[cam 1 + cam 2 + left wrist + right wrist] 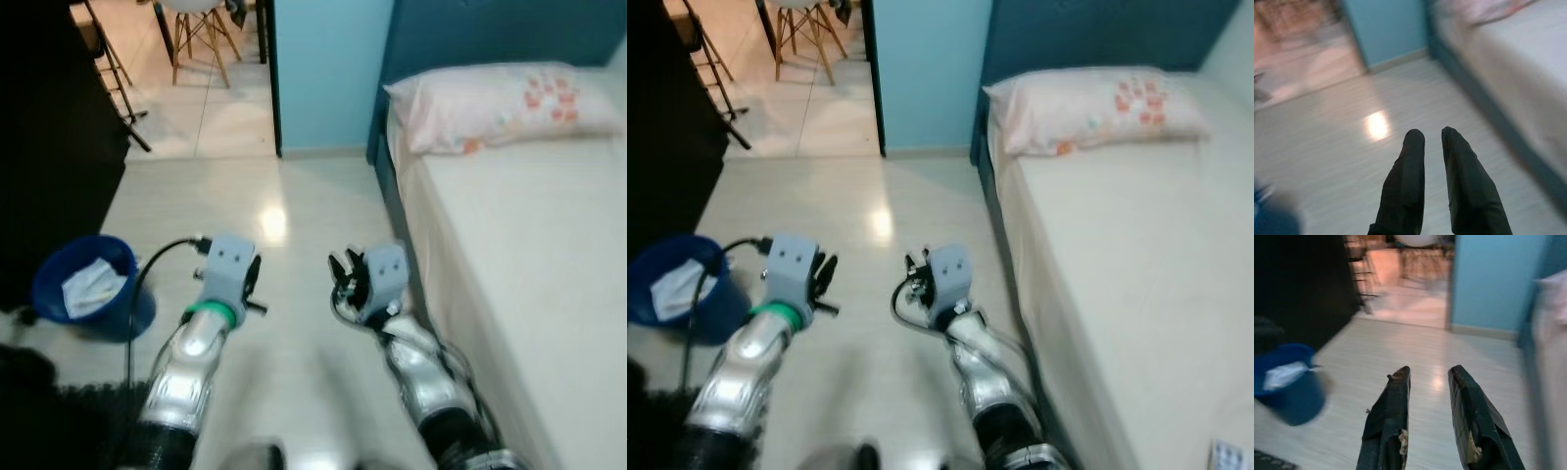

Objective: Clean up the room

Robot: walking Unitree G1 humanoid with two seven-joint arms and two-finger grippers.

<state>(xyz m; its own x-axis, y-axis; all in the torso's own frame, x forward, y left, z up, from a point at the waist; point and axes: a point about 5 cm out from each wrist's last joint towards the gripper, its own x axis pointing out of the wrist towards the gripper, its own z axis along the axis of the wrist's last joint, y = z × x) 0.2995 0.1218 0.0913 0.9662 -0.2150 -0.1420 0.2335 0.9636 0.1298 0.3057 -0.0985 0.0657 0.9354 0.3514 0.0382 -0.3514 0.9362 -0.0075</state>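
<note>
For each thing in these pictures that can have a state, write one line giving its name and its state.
Blue bucket: upright on the floor, white crumpled material inside.
Pillow: lying flat at the head of the bed.
Left gripper: slightly open, empty, above the floor.
Right gripper: open, empty, above the floor.

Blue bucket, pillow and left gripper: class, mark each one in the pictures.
blue bucket (120,311): left eye view, its outer wall.
pillow (500,103): left eye view, middle of its top.
left gripper (1433,141): left wrist view, between its fingertips.
</note>
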